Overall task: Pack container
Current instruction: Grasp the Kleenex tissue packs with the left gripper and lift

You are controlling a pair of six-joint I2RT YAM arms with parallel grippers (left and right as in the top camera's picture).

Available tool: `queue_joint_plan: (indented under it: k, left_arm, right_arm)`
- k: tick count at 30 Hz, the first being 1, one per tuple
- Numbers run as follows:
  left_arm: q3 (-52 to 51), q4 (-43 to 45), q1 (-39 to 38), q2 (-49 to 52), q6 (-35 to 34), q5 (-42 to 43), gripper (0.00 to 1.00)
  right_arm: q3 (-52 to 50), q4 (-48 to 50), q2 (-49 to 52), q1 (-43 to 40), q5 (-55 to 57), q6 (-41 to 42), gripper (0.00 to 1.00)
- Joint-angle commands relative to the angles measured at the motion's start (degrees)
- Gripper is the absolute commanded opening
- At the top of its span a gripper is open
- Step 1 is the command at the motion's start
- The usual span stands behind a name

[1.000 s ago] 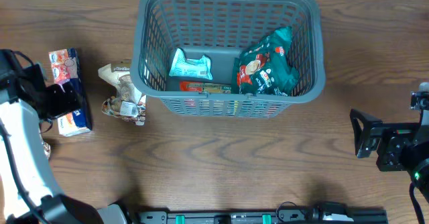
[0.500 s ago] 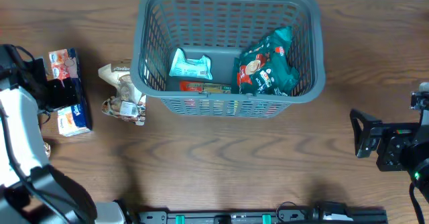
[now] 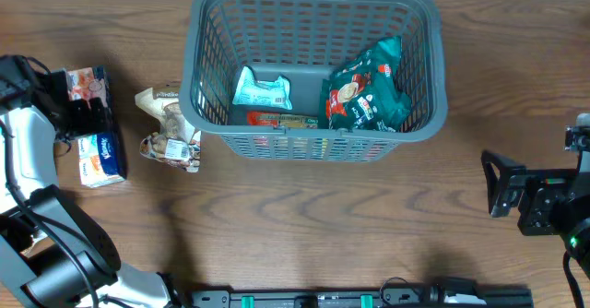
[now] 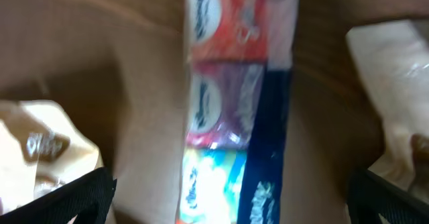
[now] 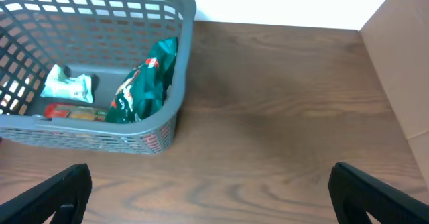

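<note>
The dark grey container stands at the far middle of the table, also in the right wrist view. Inside lie a green bag, a pale teal packet and a red bar. My left gripper hovers open over a multi-pack of tissues at the far left. In the left wrist view the gripper straddles the blurred orange, purple and blue pack without touching it. My right gripper is open over bare table at the right, well clear of the container.
A beige snack bag lies between the tissue pack and the container's left wall, seen at the right in the left wrist view. Another beige packet lies on the pack's other side. A cardboard box stands at the table's right.
My left gripper has slid toward the far side of the table along the tissue pack, still open. The right arm and the things in the container have not moved.
</note>
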Motion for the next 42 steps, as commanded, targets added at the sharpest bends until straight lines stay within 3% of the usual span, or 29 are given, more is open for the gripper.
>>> queue_joint_plan:
  k: [1, 7, 23, 24, 25, 26, 30, 31, 32, 42]
  left_arm:
    - [0.61, 1.88, 0.22, 1.86, -1.16, 4.07, 0.98]
    - [0.61, 3.58, 0.22, 6.88, -8.57, 4.07, 0.98]
    - [0.61, 9.42, 0.17, 16.79, -17.79, 4.04, 1.0]
    - [0.61, 9.64, 0.17, 16.76, -17.77, 4.04, 0.94]
    - [0.61, 9.81, 0.17, 16.76, -17.77, 4.04, 0.75]
    - [0.61, 9.97, 0.17, 16.76, -17.77, 4.04, 0.61]
    - [0.61, 9.94, 0.17, 16.76, -17.79, 4.04, 0.31]
    - [0.63, 9.94, 0.17, 16.76, -17.79, 4.04, 0.22]
    - [0.63, 9.94, 0.17, 16.76, -17.79, 4.04, 0.06]
    - [0.66, 8.46, 0.17, 16.11, -19.32, 5.27, 0.06]
  right_arm:
    - [0.31, -0.07, 0.11, -0.31, 0.2, -0.57, 0.99]
    - [0.31, -0.07, 0.11, -0.31, 0.2, -0.57, 0.99]
    - [0.31, -0.07, 0.11, -0.31, 0.2, -0.57, 0.99]
    - [0.31, -0.09, 0.09, -0.31, 0.2, -0.57, 0.99]
    - [0.31, -0.07, 0.11, -0.31, 0.2, -0.57, 0.99]
    - [0.31, -0.07, 0.11, -0.31, 0.2, -0.57, 0.99]
    - [0.31, -0.07, 0.11, -0.31, 0.2, -0.57, 0.99]
    - [0.31, -0.07, 0.11, -0.31, 0.2, -0.57, 0.99]
    - [0.31, -0.09, 0.11, -0.31, 0.2, -0.57, 0.99]
    - [0.31, -0.07, 0.11, -0.31, 0.2, -0.57, 0.99]
